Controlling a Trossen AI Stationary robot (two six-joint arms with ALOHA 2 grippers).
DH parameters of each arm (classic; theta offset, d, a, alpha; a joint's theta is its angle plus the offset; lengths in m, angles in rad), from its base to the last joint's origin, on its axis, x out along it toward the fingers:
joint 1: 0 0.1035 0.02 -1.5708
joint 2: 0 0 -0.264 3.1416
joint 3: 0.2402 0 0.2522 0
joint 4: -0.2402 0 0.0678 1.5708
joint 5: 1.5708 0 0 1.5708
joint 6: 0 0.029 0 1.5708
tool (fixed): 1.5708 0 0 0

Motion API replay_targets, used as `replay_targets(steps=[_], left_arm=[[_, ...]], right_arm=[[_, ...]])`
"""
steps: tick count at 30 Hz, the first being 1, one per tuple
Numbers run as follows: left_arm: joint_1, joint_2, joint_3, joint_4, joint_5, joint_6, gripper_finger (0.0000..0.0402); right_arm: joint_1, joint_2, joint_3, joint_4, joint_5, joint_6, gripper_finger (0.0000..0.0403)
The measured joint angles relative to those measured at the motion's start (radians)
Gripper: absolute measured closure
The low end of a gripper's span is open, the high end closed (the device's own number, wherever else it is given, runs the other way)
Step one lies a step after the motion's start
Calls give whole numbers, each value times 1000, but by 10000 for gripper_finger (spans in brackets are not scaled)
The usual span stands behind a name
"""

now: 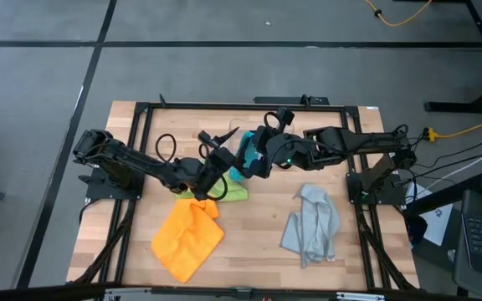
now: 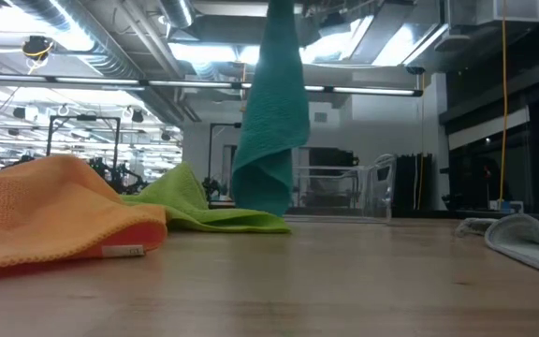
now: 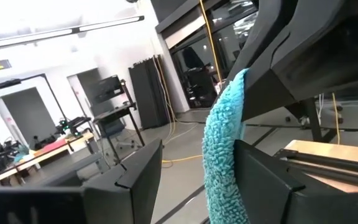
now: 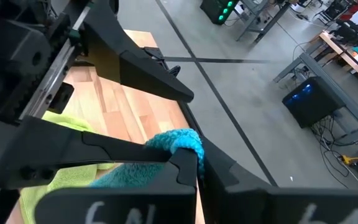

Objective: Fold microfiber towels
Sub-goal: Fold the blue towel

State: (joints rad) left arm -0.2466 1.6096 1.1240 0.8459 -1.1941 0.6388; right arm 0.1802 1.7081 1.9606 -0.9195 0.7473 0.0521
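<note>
**Teal towel lifted, second corner to be taken**

The teal towel (image 2: 271, 122) is held up off the table (image 1: 258, 242), hanging in a long drape, pinched at its top edge by the right gripper (image 4: 188, 163), which is clamped tight on it. The left gripper (image 3: 191, 168) is about half open, with the towel edge lying between its fingers but not yet gripped. A clean hold is best got by closing low on the free corner before any pull. The lime green towel (image 1: 233, 193), orange towel (image 1: 189, 238) and grey-blue towel (image 1: 312, 224) lie unfolded on the table.
</note>
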Motion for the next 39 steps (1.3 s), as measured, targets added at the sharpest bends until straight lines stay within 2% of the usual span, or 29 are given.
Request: replay_targets(steps=[6,12,16,18,22,32,39], left_arm=[[1,0,0,0,82,-7,215],[36,0,0,-11,9,-2,215],[51,0,1,-113,5,-61,215],[52,0,1,-159,-25,-84,215],[47,0,1,-237,-122,-86,215],[22,1,1,-462,-331,-87,215],[-10,1,1,-570,-361,-113,215]], right_arm=[[0,0,0,2,-1,8,402],[6,0,0,4,-4,9,402],[7,0,0,19,-7,-7,402],[7,0,0,20,0,-13,402],[8,0,-1,20,80,-33,402],[41,1,58,-15,89,-38,402],[105,0,189,-144,90,-3,402]])
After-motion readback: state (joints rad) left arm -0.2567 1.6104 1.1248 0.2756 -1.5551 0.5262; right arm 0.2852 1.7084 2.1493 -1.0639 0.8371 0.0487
